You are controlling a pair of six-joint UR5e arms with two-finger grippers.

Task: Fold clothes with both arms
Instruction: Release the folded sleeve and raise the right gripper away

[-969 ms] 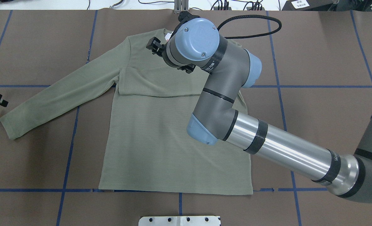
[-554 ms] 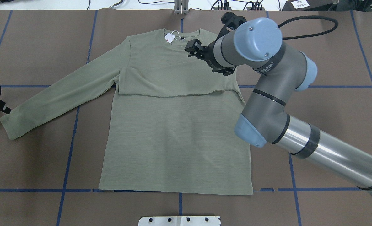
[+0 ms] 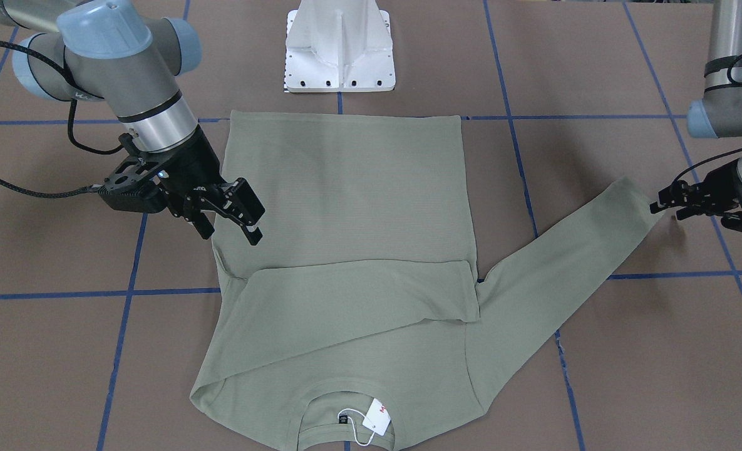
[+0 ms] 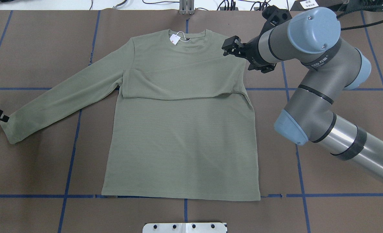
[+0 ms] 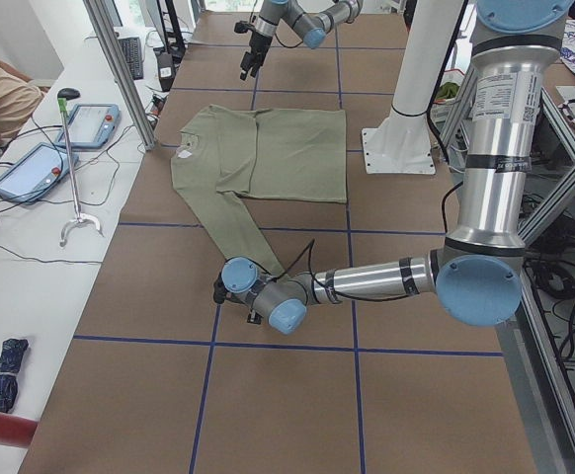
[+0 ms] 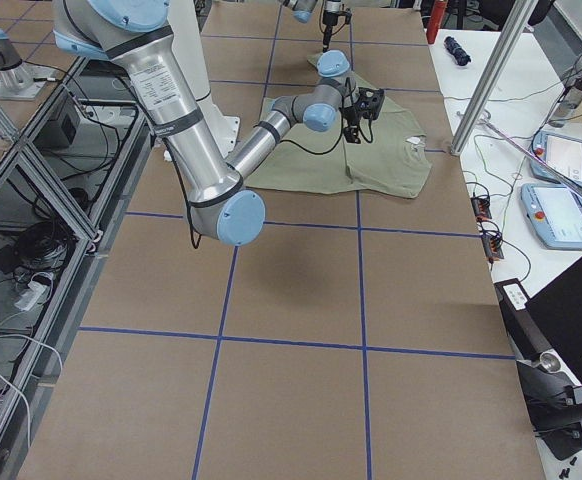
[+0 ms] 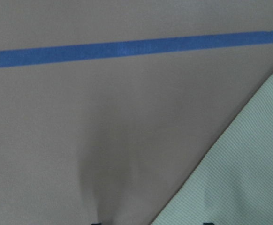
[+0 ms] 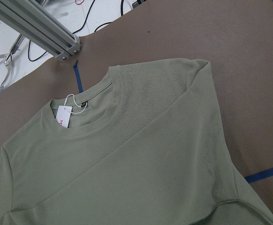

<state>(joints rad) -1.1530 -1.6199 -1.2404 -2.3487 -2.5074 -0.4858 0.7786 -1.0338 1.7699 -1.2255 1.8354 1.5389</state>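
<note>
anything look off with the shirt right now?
Nothing damaged or spilled. The shirt lies flat. The folded sleeve lies across the chest, and its lower edge kinks slightly near the side seam. The hang tag is flopped onto the collar. The outstretched sleeve is not yet folded.

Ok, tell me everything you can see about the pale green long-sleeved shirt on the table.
The pale sage-green long-sleeved knit shirt lies flat, front up, on the brown table cover, collar away from the robot, with a white hang tag at the neck. One sleeve is folded across the chest. The other stretches out diagonally, its cuff by the open left gripper. The open right gripper hovers at the folded-side shoulder.
</note>
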